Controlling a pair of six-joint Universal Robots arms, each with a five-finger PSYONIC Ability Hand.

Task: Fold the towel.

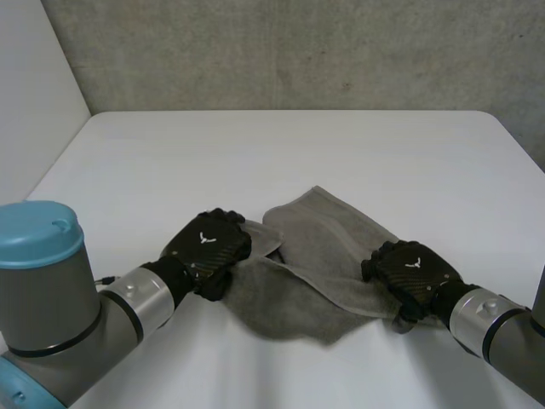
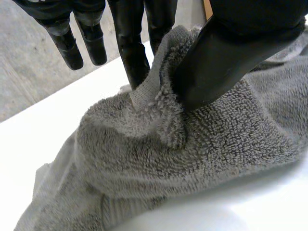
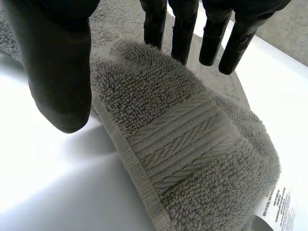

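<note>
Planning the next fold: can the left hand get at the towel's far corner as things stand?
Probably yes, once freed. The left hand is pinching a fold of the towel between thumb and finger, so it must let go first. Only bare table lies around the far corner.

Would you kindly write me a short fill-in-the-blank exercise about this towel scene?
1. The towel is ___ in colour.
2. It lies on a ___ table.
3. The left hand pinches the towel between a finger and its ___.
Missing words: grey; white; thumb.
</note>
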